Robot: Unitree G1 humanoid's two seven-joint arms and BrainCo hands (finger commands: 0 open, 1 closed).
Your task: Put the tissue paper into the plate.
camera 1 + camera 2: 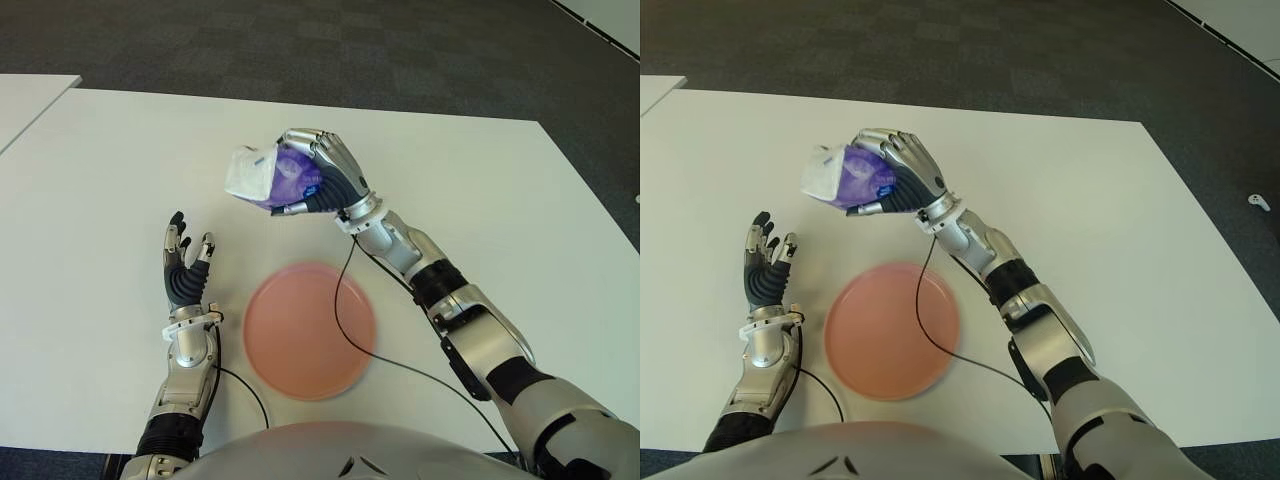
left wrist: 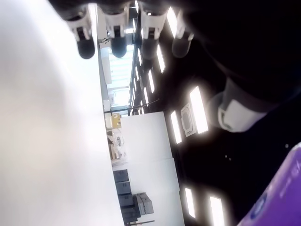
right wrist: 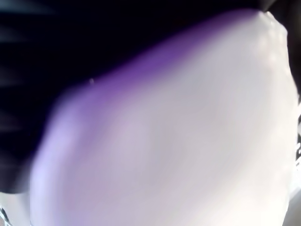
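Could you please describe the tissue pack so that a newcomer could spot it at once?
On the white table, beyond the pink plate, the right hand holds the tissue pack in the air. It is the only purple-and-white thing there.

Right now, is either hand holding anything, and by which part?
The right hand grips the tissue pack by its purple end; the white end sticks out. The left hand holds nothing.

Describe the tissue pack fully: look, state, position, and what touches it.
The tissue pack is a small soft packet in purple wrapping with white tissue showing at its end toward the robot's left. The right robot hand grips it, fingers curled over the top, holding it in the air over the white table, beyond the far rim of the pink plate. Nothing else touches it.
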